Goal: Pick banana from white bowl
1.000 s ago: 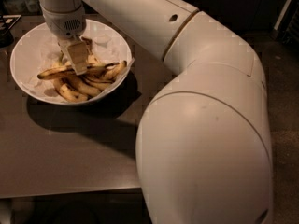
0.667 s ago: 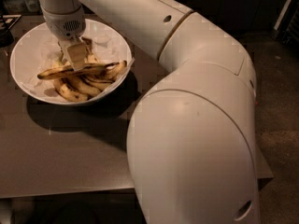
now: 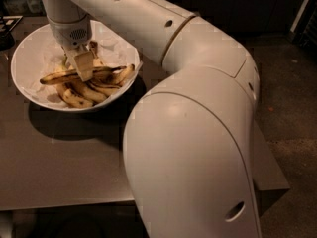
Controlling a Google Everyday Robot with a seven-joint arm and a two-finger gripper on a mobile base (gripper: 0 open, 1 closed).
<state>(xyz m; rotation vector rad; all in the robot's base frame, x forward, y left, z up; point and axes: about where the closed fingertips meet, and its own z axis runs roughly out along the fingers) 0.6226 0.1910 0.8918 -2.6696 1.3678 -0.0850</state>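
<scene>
The white bowl [image 3: 29, 58] stands at the table's far left and holds several yellow bananas. The banana [image 3: 111, 71], long, slender and brown-streaked, lies across the top of the pile from left to right. My gripper [image 3: 87, 58] reaches straight down into the bowl and is part open around the banana near its middle. One pad [image 3: 84, 66] is in front of the banana and the other finger is behind it. The banana still rests on the shorter curved bananas [image 3: 79, 95] underneath.
The bowl sits on a grey table [image 3: 59, 157] whose front edge runs along the bottom. My large white arm [image 3: 198, 133] fills the right half of the view and hides the table's right part. A dark object [image 3: 7, 31] sits at the far left edge.
My arm's elbow has swung closer and to the left. The gripper has sunk slightly onto the banana. The banana and bowl have not moved.
</scene>
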